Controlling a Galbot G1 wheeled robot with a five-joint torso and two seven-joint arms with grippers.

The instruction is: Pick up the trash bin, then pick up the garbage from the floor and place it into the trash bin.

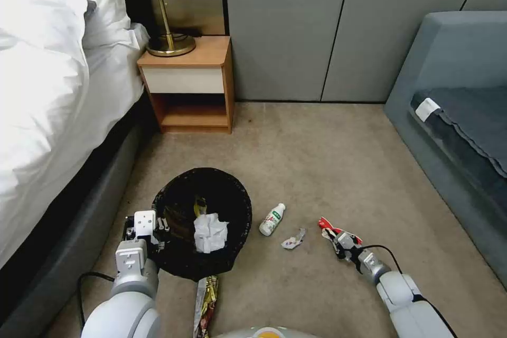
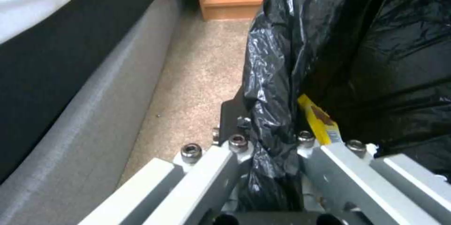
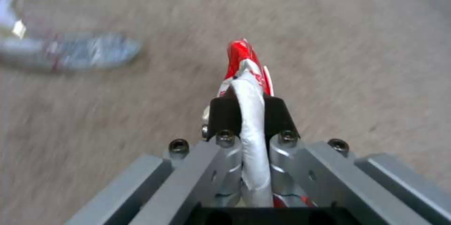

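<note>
The trash bin (image 1: 211, 190), lined with a black bag (image 2: 282, 77), is at the lower left of the head view. My left gripper (image 1: 158, 232) is shut on its near-left rim. Inside lie a white tissue (image 1: 210, 232) and a yellow wrapper (image 2: 319, 119). My right gripper (image 1: 338, 240) is shut on a red-white snack wrapper (image 3: 246, 66), low over the carpet to the bin's right. On the floor between them lie a small white bottle (image 1: 272, 219) with a green label and a small crumpled wrapper (image 1: 293, 239). A long gold-brown wrapper (image 1: 205, 301) lies in front of the bin.
A bed (image 1: 47, 100) with a grey base (image 2: 84, 112) runs along the left, close to the bin. A wooden nightstand (image 1: 190, 84) with a brass lamp (image 1: 169, 42) stands at the back. A grey sofa (image 1: 454, 116) is on the right. Open carpet lies in the middle.
</note>
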